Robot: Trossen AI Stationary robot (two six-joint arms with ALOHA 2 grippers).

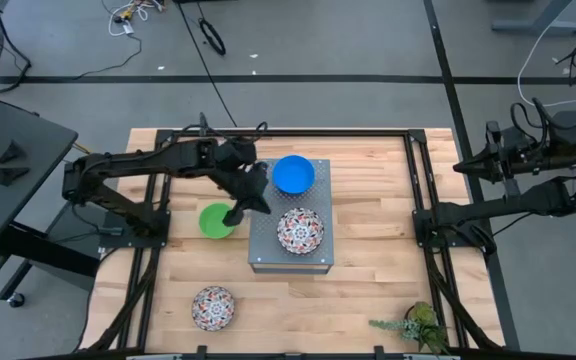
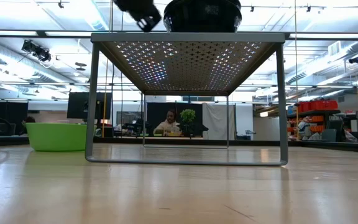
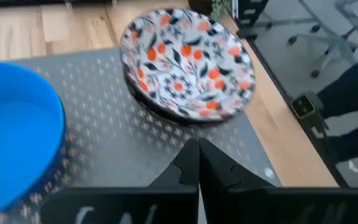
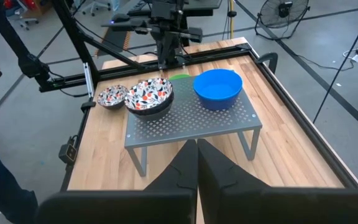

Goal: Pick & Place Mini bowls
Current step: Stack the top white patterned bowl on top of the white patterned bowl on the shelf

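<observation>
— Where's the left gripper (image 1: pixel 236 212) from where you stand?

— Over the left edge of the grey perforated box (image 1: pixel 258 255), reaching in from that side — its 2 fingers (image 3: pixel 188 167) are pressed together with nothing between them.

— And the bowls?

— 2 sit on top of the box: the bright blue bowl (image 1: pixel 293 174) at its far end, and a floral bowl (image 1: pixel 300 230) nearer the front, which rests in a dark bowl (image 4: pixel 149 109) under it. The 2 on the box are near each other but apart.

— The green one?

— The green bowl (image 1: pixel 215 220) is on the wooden table (image 1: pixel 368 270), just beside the box's left edge, partly under the left gripper. A second floral bowl (image 1: pixel 213 307) stands on the table well in front of the box, toward its left corner.

— The other arm?

— The right gripper (image 4: pixel 197 163) waits well off to the right of the box, past the table's rail; its fingers meet too, holding nothing. A small plant (image 1: pixel 415 324) sits on the table in front of the box, off to its right.
</observation>
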